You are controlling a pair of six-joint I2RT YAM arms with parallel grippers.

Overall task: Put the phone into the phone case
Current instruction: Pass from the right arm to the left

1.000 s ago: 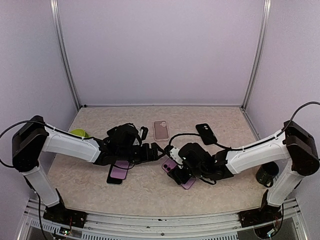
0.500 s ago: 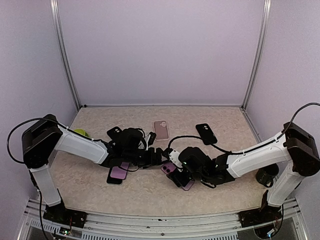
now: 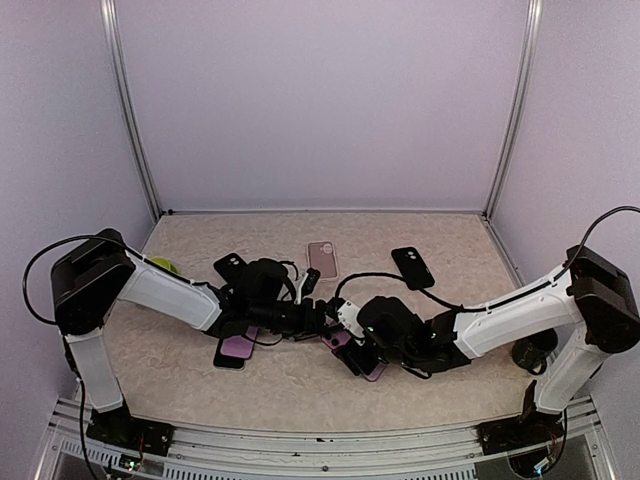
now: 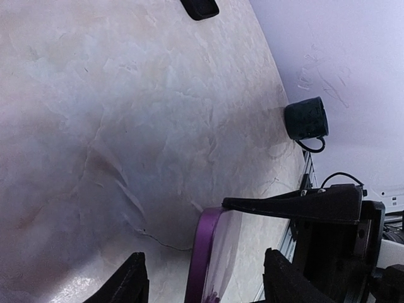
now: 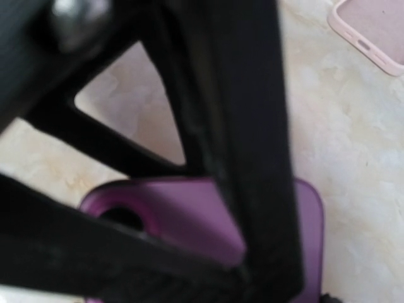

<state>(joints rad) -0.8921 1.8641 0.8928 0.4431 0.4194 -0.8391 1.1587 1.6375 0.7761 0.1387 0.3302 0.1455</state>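
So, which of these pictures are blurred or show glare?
Right wrist view: black fingers close to the lens are badly blurred, purple phone soft. Left wrist view: mostly sharp, a shiny patch on the table. Top view: sharp, evenly lit.

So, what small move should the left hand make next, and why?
Probably close the left hand on the purple-rimmed glossy phone. The left wrist view shows its edge between the open fingers, with gaps on both sides, and the right hand has a finger lying along its far edge, seemingly steadying it.
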